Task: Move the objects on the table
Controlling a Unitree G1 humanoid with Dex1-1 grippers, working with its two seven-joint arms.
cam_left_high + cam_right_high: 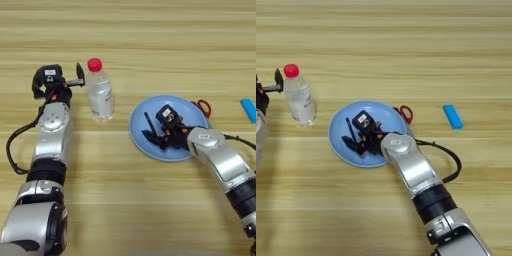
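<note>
At table's left edge — left gripper [76, 80]: hovering by the neck of the bottle; one black finger is showing just left of the cap, it and its partner spread wide open.
Bottle [100, 92]: standing upright, red cap on, just right of that finger; whether it is touching cannot be told.
Plate [192, 107]: lying right of the bottle, under the right fingers.
Pen [148, 123]: lying on the plate, just left of the right fingers, slanting.
Right gripper [156, 138]: reaching low over the plate's near-left part, fingers closing, pinching nothing clearly.
Scissors [203, 107]: red handles peeking out past the plate's far-right rim, behind the right fingers.
Block [452, 116]: lying well right of both grippers.
Table [150, 40]: carrying all items.
Handling advice: likely closing squarely across the pen, keeping the plate from sliding.
</note>
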